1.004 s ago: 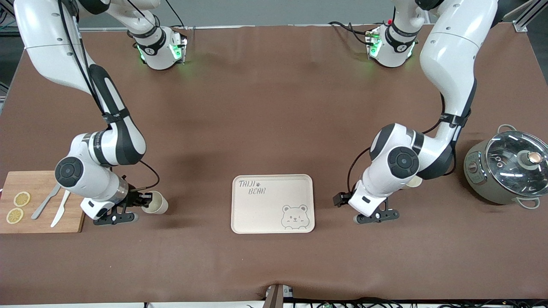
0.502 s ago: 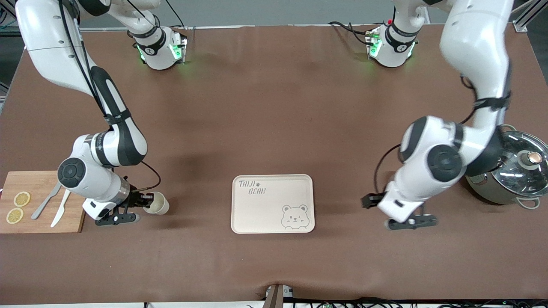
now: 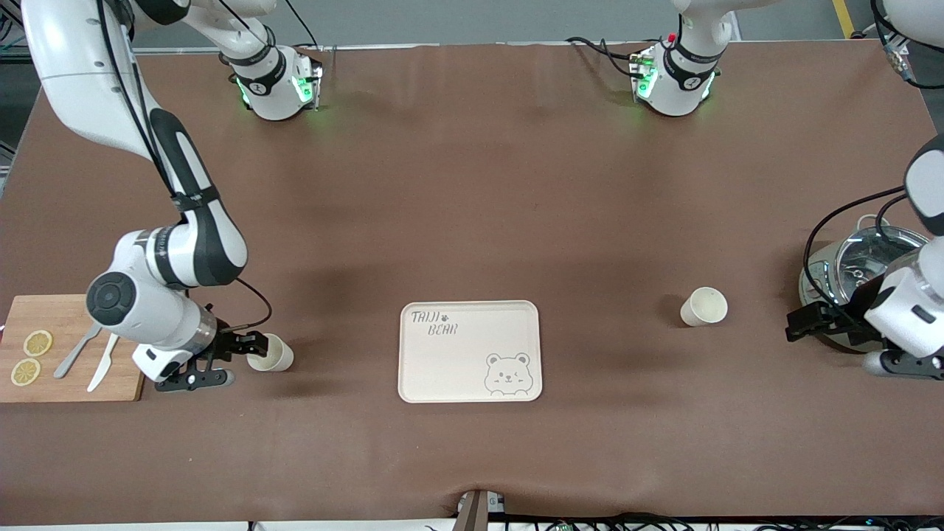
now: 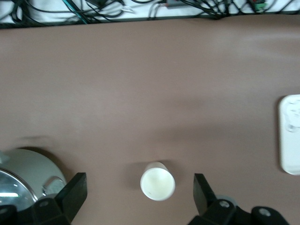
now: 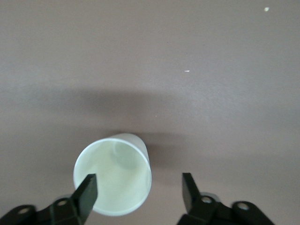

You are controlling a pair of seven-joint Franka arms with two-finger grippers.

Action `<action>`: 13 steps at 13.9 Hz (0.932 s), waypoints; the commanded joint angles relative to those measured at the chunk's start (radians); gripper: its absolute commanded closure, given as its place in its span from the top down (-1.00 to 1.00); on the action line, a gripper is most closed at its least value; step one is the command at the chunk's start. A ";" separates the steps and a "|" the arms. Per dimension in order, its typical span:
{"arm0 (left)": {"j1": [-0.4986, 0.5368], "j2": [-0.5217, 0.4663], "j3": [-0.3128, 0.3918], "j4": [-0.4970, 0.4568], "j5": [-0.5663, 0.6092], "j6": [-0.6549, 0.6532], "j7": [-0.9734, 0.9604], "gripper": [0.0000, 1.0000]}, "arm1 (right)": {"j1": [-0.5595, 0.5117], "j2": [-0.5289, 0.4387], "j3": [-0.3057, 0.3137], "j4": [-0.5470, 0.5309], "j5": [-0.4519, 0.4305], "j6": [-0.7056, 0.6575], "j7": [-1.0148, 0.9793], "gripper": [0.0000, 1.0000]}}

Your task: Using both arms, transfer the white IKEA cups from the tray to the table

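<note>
A wide table [image 3: 472,184] under brown cloth carries a cream tray [image 3: 470,351] with a bear face near its middle. One white cup [image 3: 269,352] stands toward the right arm's end, beside a wooden board [image 3: 66,348]. Another cup [image 3: 703,307] stands toward the left arm's end, near a lidded pot [image 3: 848,269].

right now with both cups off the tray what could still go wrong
The right gripper has its fingers open but they flank the cup nearest the cutting board; a crooked retreat might clip and tip it.

The left gripper is open, well clear of the other cup and over the pot, which a low swing might knock.

The tray is empty, so little else is exposed.
</note>
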 commanded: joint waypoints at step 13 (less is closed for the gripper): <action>-0.272 -0.185 0.299 -0.033 -0.029 -0.228 0.076 1.00 | -0.155 -0.719 0.009 -0.133 0.004 -0.542 -0.012 1.00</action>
